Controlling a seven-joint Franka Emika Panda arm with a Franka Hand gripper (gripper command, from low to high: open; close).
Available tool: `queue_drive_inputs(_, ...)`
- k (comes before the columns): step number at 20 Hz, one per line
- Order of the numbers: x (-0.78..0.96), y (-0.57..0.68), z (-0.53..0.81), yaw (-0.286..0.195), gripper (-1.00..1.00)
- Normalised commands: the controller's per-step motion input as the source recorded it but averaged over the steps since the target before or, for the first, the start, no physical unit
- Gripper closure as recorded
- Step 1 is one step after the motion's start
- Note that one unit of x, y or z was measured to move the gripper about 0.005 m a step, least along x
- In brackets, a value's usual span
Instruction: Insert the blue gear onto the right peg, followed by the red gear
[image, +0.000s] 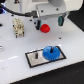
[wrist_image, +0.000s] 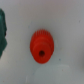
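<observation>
Hovering over the red gear (image: 45, 27), your gripper (image: 47, 21) hangs with its jaws spread wide and holding nothing — one dark finger shows on either side of the gear in the exterior view, neither of them touching it. That spacing reads as a pre-grasp pose: the fingers straddle the toothed rim so that closing would pinch it across its width.

From the wrist view, the red gear sits close to centre, hub hole visible, lying flat on the white tabletop (wrist_image: 65, 20). You are lined up nearly straight above it, though it looks oval and clearly skewed, seen at a slant.

Taking the red gear as the dial's centre in the exterior view, the grey plate (image: 34, 60) lies toward 6 o'clock, well apart. The blue gear (image: 52, 52) already rests on that plate's end toward the exterior view's right, seated on the right peg, whose dark tip shows through the gear's hub. A second peg (image: 39, 53) stands bare just beside the blue gear at its 9 o'clock.

So the first half looks done, and the red gear is yours to pick next. A small fixture (image: 19, 27) stands at the red gear's 9 o'clock, clear of your descent.
</observation>
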Motion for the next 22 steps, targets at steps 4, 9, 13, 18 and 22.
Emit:
queue_drive_inputs(4,-0.57,0.13,-0.16,0.000,-1.00)
queue_drive_inputs(9,-0.28,0.12,-0.29,0.000,-1.00)
queue_drive_inputs(13,-0.17,0.12,-0.31,0.000,-1.00)
queue_drive_inputs(18,-0.19,0.10,-0.31,0.000,-1.00)
queue_drive_inputs(22,-0.22,0.09,-0.30,0.000,-1.00)
